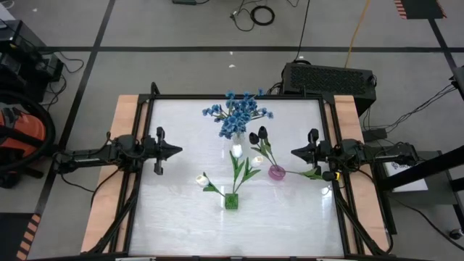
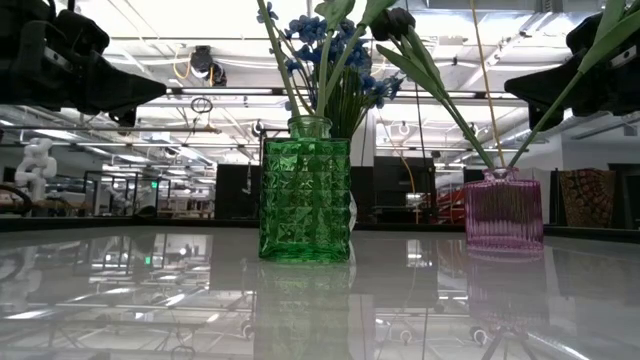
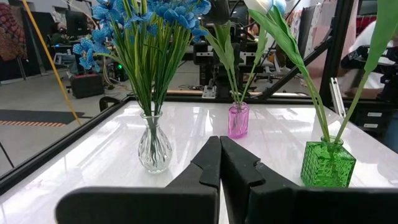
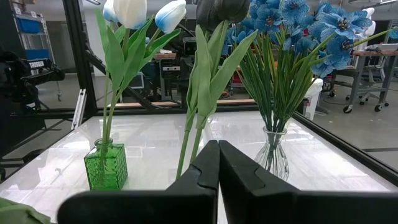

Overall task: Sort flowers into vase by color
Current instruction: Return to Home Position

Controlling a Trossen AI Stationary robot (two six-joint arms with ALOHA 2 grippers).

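Three vases stand on the white table. A clear vase (image 3: pixel 154 146) at the far middle holds blue blossoms (image 1: pixel 235 112). A pink vase (image 1: pixel 277 172) holds dark tulips (image 1: pixel 259 135). A green vase (image 1: pixel 230 201), nearer the front, holds white tulips (image 1: pixel 237 151). All stems stand in the vases' mouths. My left gripper (image 1: pixel 177 151) hovers shut at the table's left, pointing level toward the vases. My right gripper (image 1: pixel 293 152) hovers shut at the right, facing it. Both hold nothing.
A long green leaf (image 1: pixel 313 172) from the pink vase reaches out toward my right arm; whether it touches, I cannot tell. A black frame (image 1: pixel 239 97) borders the table. Bare tabletop lies between each gripper and the vases, and along the near edge (image 1: pixel 232 243).
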